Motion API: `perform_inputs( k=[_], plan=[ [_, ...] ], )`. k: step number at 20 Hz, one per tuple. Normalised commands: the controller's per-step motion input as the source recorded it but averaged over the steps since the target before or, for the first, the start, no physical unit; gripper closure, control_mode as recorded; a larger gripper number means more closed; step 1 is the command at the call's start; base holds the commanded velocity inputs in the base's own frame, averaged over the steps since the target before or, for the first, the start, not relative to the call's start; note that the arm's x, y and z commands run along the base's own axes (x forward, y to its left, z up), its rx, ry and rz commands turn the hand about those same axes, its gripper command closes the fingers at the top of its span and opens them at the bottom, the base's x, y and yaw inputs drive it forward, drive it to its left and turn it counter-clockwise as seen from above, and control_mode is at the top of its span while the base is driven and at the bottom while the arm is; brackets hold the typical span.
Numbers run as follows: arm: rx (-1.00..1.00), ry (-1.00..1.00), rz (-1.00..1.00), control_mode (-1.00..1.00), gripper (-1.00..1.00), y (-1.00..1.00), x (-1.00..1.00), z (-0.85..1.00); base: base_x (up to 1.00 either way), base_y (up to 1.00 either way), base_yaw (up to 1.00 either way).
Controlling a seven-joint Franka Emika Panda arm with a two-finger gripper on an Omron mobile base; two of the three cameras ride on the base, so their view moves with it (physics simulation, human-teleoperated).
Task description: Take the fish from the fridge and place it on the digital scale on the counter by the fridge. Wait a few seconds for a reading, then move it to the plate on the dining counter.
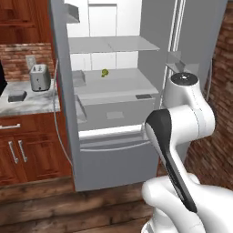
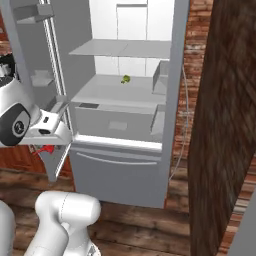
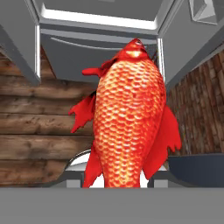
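Open fridge (image 1: 113, 150) stands over plank floor (image 1: 41, 205), marble worktop (image 1: 27, 102) alongside carrying the digital scale (image 1: 17, 96); the claw (image 2: 46, 148) grips the fish (image 3: 129, 118) outside the doors.

Arm folded at a dark elbow, forearm reaching forward and to the left at mid height. Hand (image 2: 44, 148) pointing down, held out level from the white wrist. Closed on the fish (image 3: 129, 118), fingers hidden behind it.
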Motion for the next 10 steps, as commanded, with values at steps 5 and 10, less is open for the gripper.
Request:
perform_inputs(
  k=[5,10],
  plan=[
    [0.00,0.00,0.00,1.00,1.00,0.00,0.00,0.00,-0.85,0.97,0.00],
    [0.00,0.00,0.00,1.00,1.00,0.00,0.00,0.00,-0.24,1.00,0.00]
  ],
)
